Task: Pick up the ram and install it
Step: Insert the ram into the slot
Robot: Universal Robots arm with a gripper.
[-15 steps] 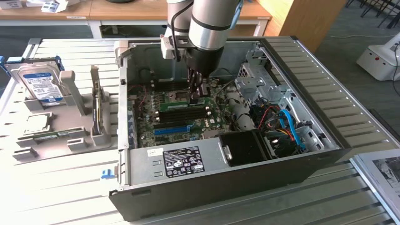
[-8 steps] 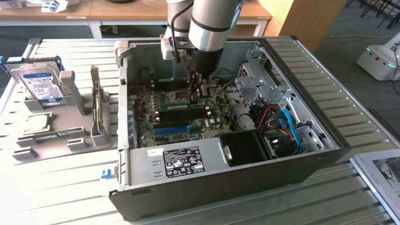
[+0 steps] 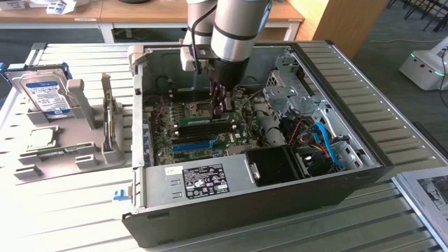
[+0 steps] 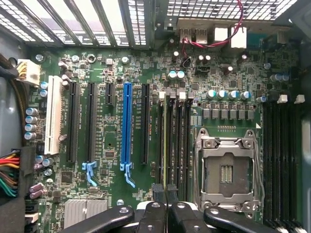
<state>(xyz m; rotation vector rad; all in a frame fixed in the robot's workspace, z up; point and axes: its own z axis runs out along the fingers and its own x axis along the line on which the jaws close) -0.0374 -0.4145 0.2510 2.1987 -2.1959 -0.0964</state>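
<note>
Ram (image 3: 203, 119) on motherboard (image 3: 210, 140), exterior view; closed end effector (image 4: 166, 193), wrist view.

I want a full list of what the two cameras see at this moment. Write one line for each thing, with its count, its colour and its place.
table: one, white, slatted, under everything
computer case: one, black, open, middle of the table
motherboard: one, green, inside the case
ram: one, green, along the memory slots, close to the gripper's tip
long slot: one, blue, among black slots
processor socket: one, silver, beside the memory slots
cables: several, blue and red, in the case towards the exterior view's right
stand: one, grey, at the exterior view's left
hard drive: one, silver with blue, upright on the stand
processor chip: one, silver, on the stand
arm: one, grey, reaching down into the case
gripper: one, black, shut, over the motherboard
</note>
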